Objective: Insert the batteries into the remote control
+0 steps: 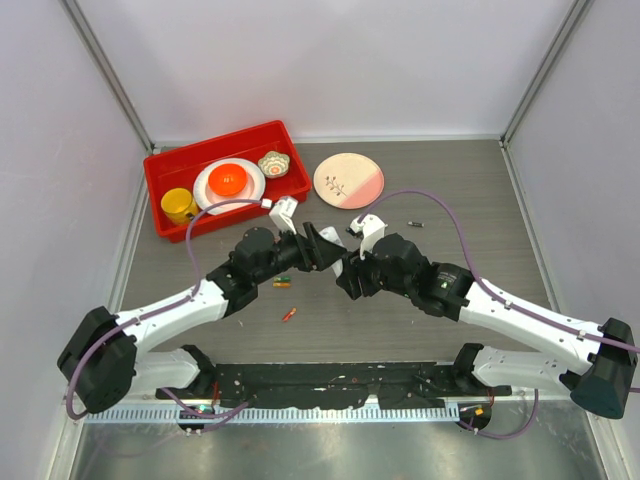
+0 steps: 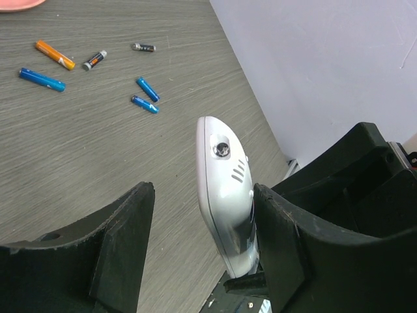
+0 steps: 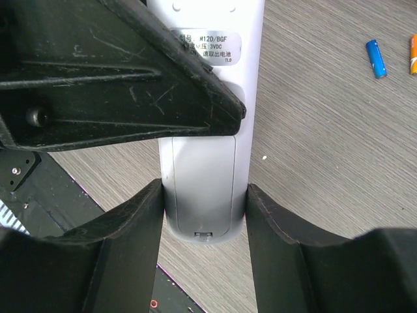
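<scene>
The remote control (image 3: 207, 195) is a slim white bar held in the air between both arms, its back with the label and closed cover facing the right wrist camera. My right gripper (image 3: 203, 189) is shut on its lower end, one finger on each long side. My left gripper (image 2: 203, 192) straddles the remote control (image 2: 225, 189) across its thickness. The right finger (image 2: 280, 241) touches it and the left finger (image 2: 124, 248) stands off with a gap. Batteries lie loose on the table: orange (image 2: 55, 55), blue (image 2: 42, 79), two short blue (image 2: 147, 89), and a red one (image 1: 289, 314).
A red bin (image 1: 155, 190) at the back left holds a yellow cup (image 1: 180, 205), a white plate with an orange bowl (image 1: 228, 182) and a small patterned bowl (image 1: 273, 163). A pink plate (image 1: 348, 180) lies beside it. Walls close in the table on three sides.
</scene>
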`<state>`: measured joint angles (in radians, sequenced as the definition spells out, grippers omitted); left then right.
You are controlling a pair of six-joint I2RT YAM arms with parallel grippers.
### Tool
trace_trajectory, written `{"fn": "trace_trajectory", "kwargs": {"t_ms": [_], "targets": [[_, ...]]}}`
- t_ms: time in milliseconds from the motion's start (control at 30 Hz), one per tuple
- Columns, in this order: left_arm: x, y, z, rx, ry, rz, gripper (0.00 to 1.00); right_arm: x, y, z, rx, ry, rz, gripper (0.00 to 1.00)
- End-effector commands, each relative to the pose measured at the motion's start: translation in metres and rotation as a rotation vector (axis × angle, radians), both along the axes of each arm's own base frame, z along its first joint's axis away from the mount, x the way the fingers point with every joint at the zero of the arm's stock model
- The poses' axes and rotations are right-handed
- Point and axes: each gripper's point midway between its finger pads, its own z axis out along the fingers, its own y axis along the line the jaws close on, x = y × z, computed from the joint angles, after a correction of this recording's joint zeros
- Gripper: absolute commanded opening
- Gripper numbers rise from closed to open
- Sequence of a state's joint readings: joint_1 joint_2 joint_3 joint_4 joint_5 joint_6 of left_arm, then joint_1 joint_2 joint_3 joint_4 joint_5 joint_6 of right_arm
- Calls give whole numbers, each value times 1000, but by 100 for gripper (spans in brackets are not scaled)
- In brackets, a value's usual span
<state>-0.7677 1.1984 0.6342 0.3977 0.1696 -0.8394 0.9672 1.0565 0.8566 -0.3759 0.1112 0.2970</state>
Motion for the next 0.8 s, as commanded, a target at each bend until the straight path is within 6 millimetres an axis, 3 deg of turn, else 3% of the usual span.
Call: {"fn": "trace_trajectory", "kwargs": {"t_ms": [0,200,300,500,567,600,733,767], "targets": [[5,-10,32,-71,-66,-16,65,6,9,24,49,-52,-1,29],[6,-11,32,-78,-66,-16,59,5,9,21,41,-50,4,29],[5,-12,33,-88,-69,-20,44,6,8,21,36,-51,2,29],[3,-12,33,-99,-73,-26,23,6,7,21,25,-54,6,31],[3,-11,32,-102,-74,-27,6,6,6,20,22,-54,5,34],[2,-11,30,-100,-70,-27,0,6,6,21,24,-56,0,37],[5,-8,29,-99,-73,1,0,7,3,30,41,-64,-23,68],[8,-4,31,-101,-81,28,0,8,2,32,45,-65,-28,72]]}}
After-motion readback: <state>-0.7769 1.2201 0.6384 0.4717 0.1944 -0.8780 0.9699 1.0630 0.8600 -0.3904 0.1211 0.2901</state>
